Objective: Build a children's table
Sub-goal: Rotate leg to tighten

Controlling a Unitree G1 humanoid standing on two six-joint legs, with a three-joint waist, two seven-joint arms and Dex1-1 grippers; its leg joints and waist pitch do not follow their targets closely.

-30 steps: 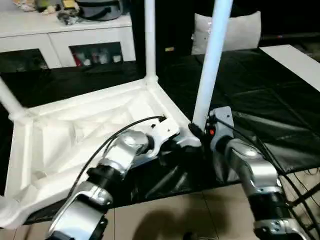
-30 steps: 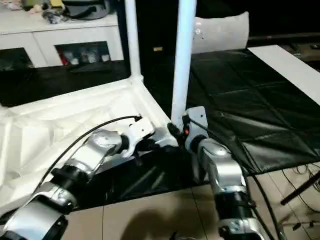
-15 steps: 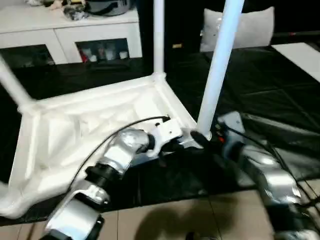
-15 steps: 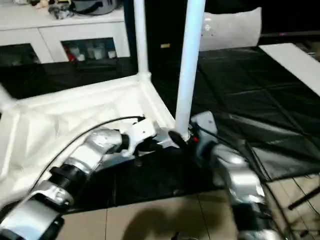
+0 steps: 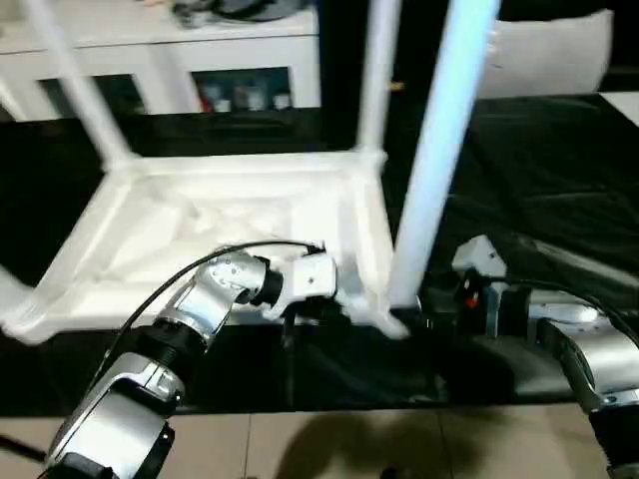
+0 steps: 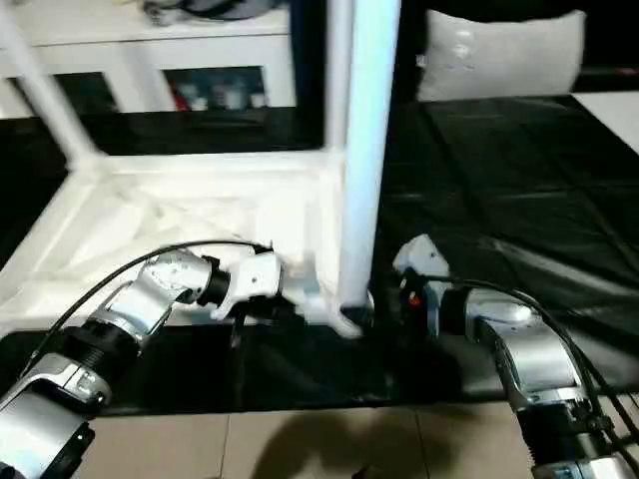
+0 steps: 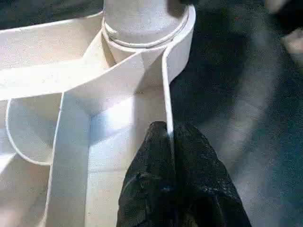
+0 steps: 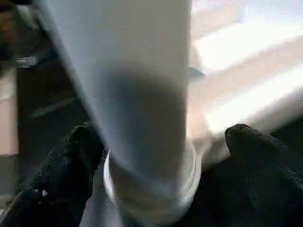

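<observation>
- One children's table [image 5: 230,215], upside down on black sheeting [image 5: 559,190]; four legs [image 5: 439,150] seen upright in corner sockets.
- Left gripper [image 7: 169,142]: fingers pinched on table's rim.
- Right gripper [image 8: 161,156]: fingers apart, flanking nearest leg.
- No readable writing.

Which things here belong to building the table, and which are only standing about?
Belonging to the job:
- white plastic square table top, lying underside up
- long white tapered tube legs standing in its corner sockets
- left gripper, pinching the top's rim
- right gripper, open around the near leg

Standing about:
- white cabinet
- white pillow
- black table cover
</observation>
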